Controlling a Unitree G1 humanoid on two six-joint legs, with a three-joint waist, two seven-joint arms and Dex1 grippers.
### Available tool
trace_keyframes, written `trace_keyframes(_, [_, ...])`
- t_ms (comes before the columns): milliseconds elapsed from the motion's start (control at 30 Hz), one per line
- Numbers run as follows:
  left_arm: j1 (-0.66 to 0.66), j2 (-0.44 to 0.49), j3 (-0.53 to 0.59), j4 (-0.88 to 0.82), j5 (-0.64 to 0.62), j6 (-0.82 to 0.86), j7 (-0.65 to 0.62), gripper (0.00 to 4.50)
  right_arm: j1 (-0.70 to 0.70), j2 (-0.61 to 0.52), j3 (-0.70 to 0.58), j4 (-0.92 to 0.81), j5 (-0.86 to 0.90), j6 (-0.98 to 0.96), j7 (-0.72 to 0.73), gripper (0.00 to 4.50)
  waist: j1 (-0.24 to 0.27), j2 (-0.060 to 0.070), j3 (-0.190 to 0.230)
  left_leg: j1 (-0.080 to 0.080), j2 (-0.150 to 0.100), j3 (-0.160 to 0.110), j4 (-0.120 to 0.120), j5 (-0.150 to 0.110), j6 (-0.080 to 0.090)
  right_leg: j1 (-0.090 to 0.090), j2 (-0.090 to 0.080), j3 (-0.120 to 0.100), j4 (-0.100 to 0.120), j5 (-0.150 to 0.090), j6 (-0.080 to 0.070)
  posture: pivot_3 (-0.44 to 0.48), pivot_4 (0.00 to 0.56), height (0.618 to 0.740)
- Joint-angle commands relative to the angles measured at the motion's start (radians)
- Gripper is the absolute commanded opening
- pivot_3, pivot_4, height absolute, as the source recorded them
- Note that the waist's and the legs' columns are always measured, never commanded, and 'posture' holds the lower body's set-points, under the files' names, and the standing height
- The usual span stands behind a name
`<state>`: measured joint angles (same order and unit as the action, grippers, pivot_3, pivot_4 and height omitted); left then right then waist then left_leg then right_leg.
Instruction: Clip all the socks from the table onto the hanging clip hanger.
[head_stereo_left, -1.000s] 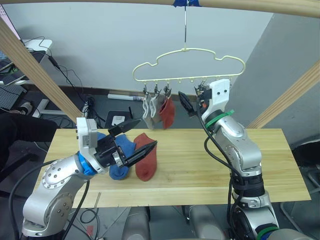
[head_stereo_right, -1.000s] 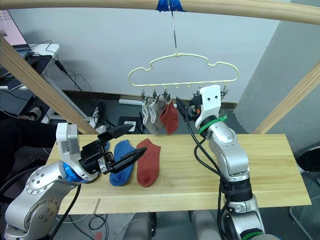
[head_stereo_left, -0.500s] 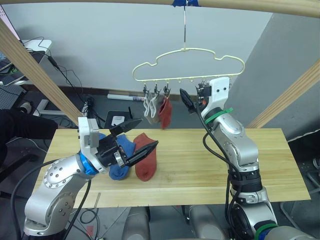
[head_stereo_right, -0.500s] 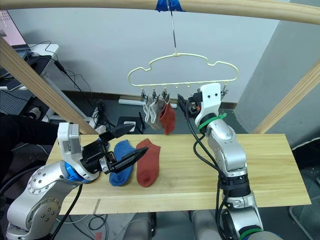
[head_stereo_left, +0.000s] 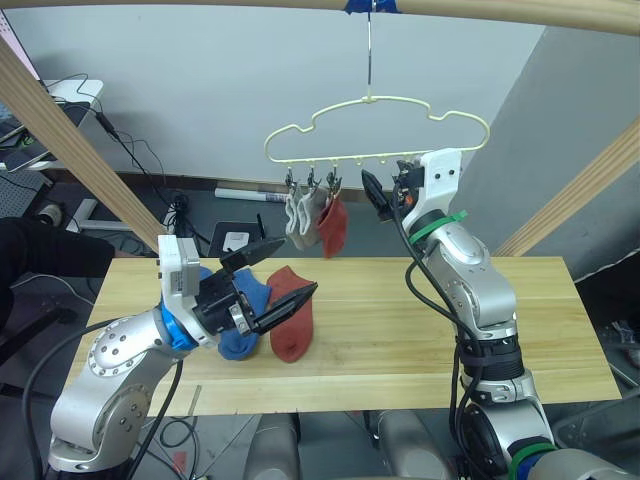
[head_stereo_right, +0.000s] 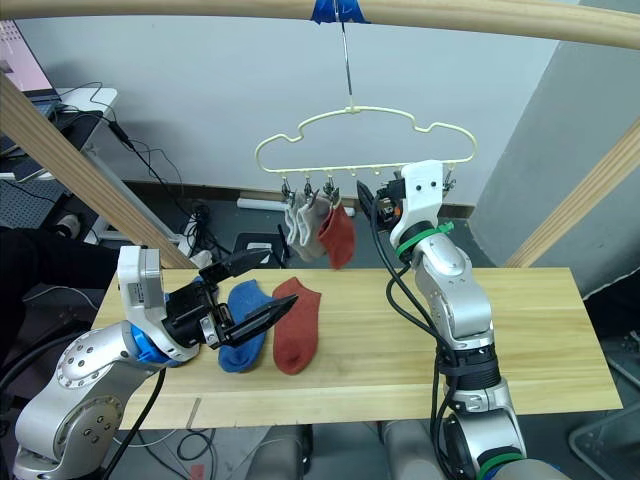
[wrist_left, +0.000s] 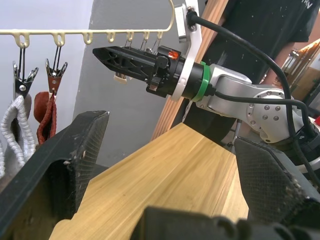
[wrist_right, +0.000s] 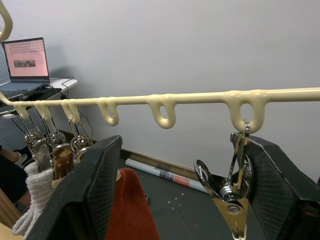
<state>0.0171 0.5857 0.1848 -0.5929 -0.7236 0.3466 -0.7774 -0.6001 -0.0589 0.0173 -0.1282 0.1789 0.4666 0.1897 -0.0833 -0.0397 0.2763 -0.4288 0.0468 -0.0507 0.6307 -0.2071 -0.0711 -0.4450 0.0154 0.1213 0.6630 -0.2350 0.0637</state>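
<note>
Holding right gripper (wrist_right: 180, 200), fingers spread, empty, at clip hanger (head_stereo_left: 380, 125) upper centre; left gripper (head_stereo_left: 268, 272) spread, empty over rust sock (head_stereo_left: 288, 322), blue sock (head_stereo_left: 240, 335) on table (head_stereo_left: 400, 340) lower left. Risk: bumping hanger, setting it swinging, shaking loose three clipped socks (head_stereo_left: 318, 222).

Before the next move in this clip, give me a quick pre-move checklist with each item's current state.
1. Left hand open and empty: ok.
2. Right hand open and empty, up at the clip hanger: ok.
3. Socks left on the table: rust red sock and blue sock still there: not ok.
4. Hung socks, two grey and one red, held by clips: ok.
5. Free clip by the right hand: ok.
6. Third table sock: cannot tell.
</note>
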Motion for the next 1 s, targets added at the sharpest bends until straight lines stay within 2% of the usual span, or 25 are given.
trace_keyframes(33, [0.003, 0.001, 0.006, -0.036, 0.002, -0.026, -0.009, 4.5, -0.006, -0.006, -0.011, -0.027, -0.001, -0.026, -0.006, 3.64, 0.0, 0.0, 0.0, 0.0, 0.0, 0.0, 0.0, 0.0, 0.0, 0.0, 0.0, 0.0, 0.0, 0.0, 0.0, -0.026, 0.236, 0.74])
trace_keyframes(367, [0.013, 0.003, 0.001, -0.038, 0.007, -0.033, -0.009, 4.5, 0.03, -0.029, -0.013, -0.06, 0.002, -0.01, -0.005, 3.64, 0.0, 0.0, 0.0, 0.0, 0.0, 0.0, 0.0, 0.0, 0.0, 0.0, 0.0, 0.0, 0.0, 0.001, -0.002, -0.031, 0.236, 0.74])
trace_keyframes(467, [-0.003, 0.003, -0.002, -0.025, 0.01, -0.034, -0.01, 4.5, 0.03, -0.03, -0.012, -0.063, 0.002, -0.009, -0.009, 3.03, 0.0, 0.0, 0.0, 0.0, 0.0, 0.0, 0.0, 0.0, 0.0, 0.0, 0.0, 0.0, 0.0, 0.001, -0.002, -0.034, 0.236, 0.74])
trace_keyframes(567, [-0.002, 0.003, -0.002, -0.024, 0.009, -0.034, -0.014, 4.5, 0.03, -0.031, -0.01, -0.064, 0.001, -0.01, -0.011, 2.02, 0.0, 0.0, 0.0, 0.0, 0.0, 0.0, 0.0, 0.0, 0.0, 0.0, 0.0, 0.0, 0.0, 0.001, -0.002, -0.035, 0.235, 0.74])
trace_keyframes(1000, [0.003, 0.001, -0.001, -0.024, 0.012, -0.032, -0.02, 4.5, 0.016, -0.031, 0.0, -0.072, -0.001, -0.007, -0.02, 2.02, 0.0, 0.0, 0.0, 0.0, 0.0, 0.0, 0.0, 0.0, 0.0, 0.0, 0.0, 0.0, 0.0, 0.002, -0.002, -0.041, 0.246, 0.74])
